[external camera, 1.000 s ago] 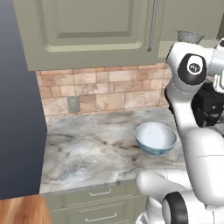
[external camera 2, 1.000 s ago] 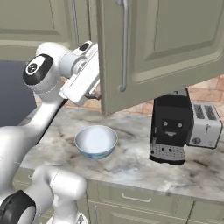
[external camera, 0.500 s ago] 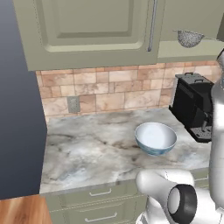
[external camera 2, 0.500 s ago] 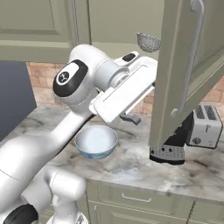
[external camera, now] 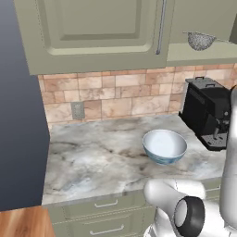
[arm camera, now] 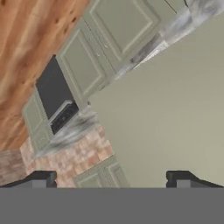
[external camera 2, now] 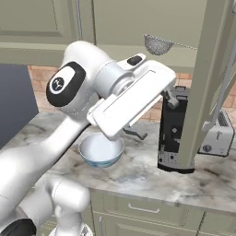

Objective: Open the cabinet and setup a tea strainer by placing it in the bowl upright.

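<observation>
The olive-green cabinet (external camera: 97, 32) has its left door shut and its right door (external camera 2: 215, 83) swung wide, seen almost edge-on. On the open shelf sits the small mesh tea strainer (external camera: 200, 40) (external camera 2: 157, 44), its thin handle pointing right. The bowl (external camera: 165, 146) (external camera 2: 100, 150), white inside and pale blue outside, stands empty on the marble counter (external camera: 92, 157). My gripper (arm camera: 111, 179) is open, its two dark fingertips (arm camera: 41, 178) wide apart with nothing between them, facing a flat olive panel. My forearm (external camera 2: 131, 99) stretches above the bowl toward the open door.
A black coffee machine (external camera: 206, 111) (external camera 2: 173, 124) stands right of the bowl, under the open shelf. A silver toaster (external camera 2: 216, 133) sits further right, behind the door. Low drawers (external camera 2: 143, 209) run below the counter. A dark tall unit (external camera: 18, 115) borders the counter's left end.
The right cabinet door has swung from partly open to wide open. My arm has swept rightward with it, leaving the left base view. The jaws stayed open.
</observation>
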Available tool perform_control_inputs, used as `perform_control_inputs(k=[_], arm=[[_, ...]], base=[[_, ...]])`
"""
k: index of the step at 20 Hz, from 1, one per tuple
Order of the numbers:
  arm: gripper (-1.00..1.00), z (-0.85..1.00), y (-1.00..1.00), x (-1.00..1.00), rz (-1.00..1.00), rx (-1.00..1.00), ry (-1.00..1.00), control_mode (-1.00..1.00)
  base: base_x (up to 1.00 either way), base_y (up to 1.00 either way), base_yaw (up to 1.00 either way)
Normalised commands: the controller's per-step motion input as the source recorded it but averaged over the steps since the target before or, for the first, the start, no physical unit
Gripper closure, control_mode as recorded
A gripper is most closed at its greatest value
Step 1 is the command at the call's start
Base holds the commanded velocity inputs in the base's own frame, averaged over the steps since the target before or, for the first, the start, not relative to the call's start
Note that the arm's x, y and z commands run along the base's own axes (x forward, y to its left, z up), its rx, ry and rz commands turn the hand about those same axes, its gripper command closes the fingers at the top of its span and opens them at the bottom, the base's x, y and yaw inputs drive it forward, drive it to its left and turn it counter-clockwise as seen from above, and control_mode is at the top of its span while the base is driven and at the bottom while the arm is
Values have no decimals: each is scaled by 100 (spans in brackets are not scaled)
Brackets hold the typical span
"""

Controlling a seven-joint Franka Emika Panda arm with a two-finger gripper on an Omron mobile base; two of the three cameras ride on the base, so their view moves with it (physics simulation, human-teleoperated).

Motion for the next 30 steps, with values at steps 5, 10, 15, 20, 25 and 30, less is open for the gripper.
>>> perform_control_inputs(k=[5, 10, 15, 20, 25, 30], arm=[[-100, -21, 95, 11, -2, 1, -27, -100], [-100, -5, 90, 38, -7, 25, -64, -100], [-100, 0, 71, 46, -6, 47, -90, -100], [-100, 0, 43, 55, -7, 54, -87, -100], [-100, -11, 31, 16, 0, 31, -80, -100], [-100, 0, 54, 3, 0, 9, -67, -100]], base=[[0, 0, 0], [0, 0, 0], [0, 0, 0], [0, 0, 0], [0, 0, 0], [0, 0, 0]])
